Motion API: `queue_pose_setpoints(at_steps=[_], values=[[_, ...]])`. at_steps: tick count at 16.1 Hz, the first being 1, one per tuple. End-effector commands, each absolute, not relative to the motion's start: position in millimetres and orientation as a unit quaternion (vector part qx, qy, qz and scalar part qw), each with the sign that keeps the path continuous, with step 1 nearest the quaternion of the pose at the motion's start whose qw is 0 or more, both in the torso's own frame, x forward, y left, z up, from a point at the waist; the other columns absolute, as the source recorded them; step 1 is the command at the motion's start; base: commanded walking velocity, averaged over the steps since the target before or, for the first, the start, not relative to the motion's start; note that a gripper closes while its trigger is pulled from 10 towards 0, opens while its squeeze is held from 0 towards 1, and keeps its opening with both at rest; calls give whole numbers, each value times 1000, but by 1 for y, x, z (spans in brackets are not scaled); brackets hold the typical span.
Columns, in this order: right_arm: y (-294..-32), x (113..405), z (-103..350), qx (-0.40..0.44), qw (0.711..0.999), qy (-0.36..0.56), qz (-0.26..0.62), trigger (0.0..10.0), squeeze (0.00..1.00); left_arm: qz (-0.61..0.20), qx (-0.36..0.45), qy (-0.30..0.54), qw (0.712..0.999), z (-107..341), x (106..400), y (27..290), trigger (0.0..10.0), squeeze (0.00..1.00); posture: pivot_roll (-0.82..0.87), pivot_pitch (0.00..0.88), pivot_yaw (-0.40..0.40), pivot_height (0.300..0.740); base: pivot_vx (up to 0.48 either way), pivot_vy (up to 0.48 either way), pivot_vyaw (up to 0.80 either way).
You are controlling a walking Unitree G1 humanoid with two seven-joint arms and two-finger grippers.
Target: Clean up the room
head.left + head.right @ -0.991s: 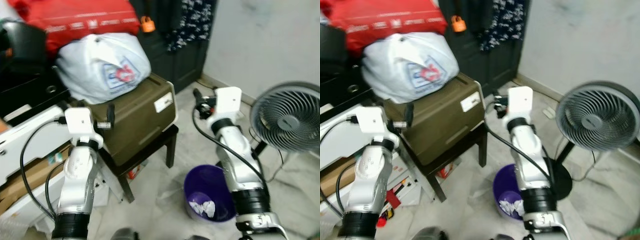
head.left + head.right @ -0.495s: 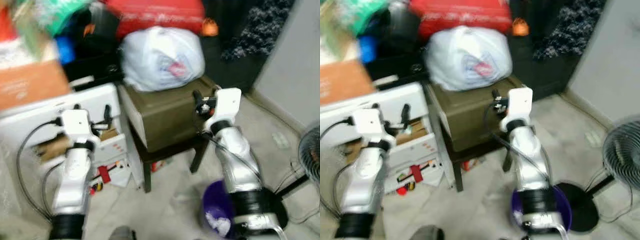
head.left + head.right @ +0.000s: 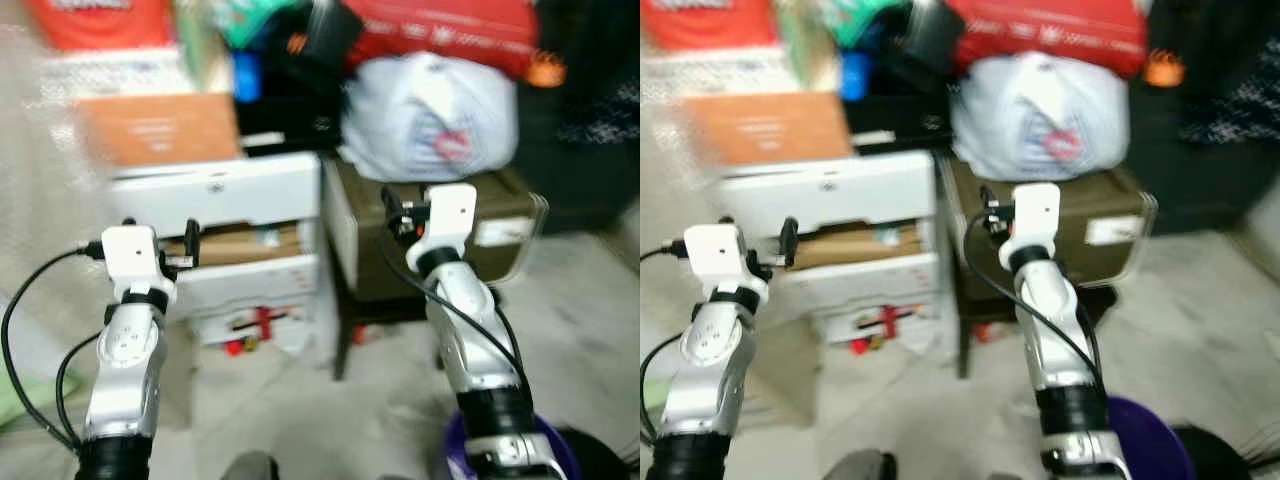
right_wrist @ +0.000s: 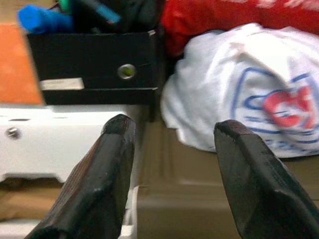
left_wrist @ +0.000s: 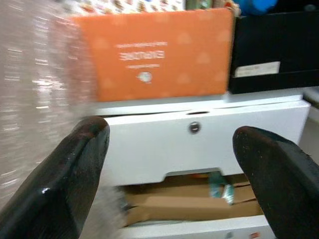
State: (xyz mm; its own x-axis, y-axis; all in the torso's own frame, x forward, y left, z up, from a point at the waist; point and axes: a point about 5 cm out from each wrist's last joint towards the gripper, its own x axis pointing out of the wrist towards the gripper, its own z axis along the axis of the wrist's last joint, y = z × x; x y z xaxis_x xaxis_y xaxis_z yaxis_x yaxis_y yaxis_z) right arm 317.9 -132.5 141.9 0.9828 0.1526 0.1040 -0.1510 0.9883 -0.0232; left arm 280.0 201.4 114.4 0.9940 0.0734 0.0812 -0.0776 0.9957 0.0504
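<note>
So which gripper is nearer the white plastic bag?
Right. The right gripper hangs just below the white plastic bag; the left gripper faces the white drawer unit.

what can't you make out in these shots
- Print on the orange box: left wrist view, blurred and upside down.
- Red items under the white drawer unit: eye views, motion blur.
- Purple bin: cut off by the bottom edge and hidden by the right arm.
- Logo on the white bag: right wrist view, blurred and cut by the edge.
</note>
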Motion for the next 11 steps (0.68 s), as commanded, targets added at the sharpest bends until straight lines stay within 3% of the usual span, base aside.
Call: queue_pose_setpoints(at_steps=[1,3,11], values=[[-137,318,144,-10,996,-56,67,10000,0,35,31,-35,998,115,281,199,10000,0,-93,0,1,740,0,0,800],[-138,319,144,-4,996,-57,63,10000,0,37,31,-34,998,115,281,200,10000,0,-93,0,1,740,0,0,800],[-145,325,125,-14,1000,11,25,10000,0,24,38,-34,998,117,285,198,10000,0,-82,0,-7,740,0,0,0]])
